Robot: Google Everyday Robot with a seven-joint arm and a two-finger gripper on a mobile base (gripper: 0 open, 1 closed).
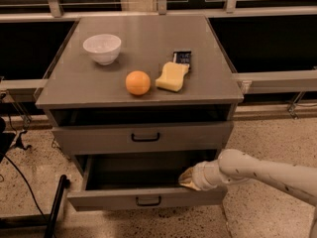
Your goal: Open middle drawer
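The middle drawer, a grey flat front with a small black bar handle, stands pulled well out of the cabinet, and its dark inside shows. My gripper is at the end of the white arm that comes in from the right. It sits low at the drawer's right inner side, just behind the front panel. The drawer above, with its own black handle, is nearly closed. Any lower drawer is hidden under the open one.
On the cabinet top are a white bowl, an orange, a yellow sponge and a small dark packet. A black pole leans at the lower left. A rail and dark windows run behind.
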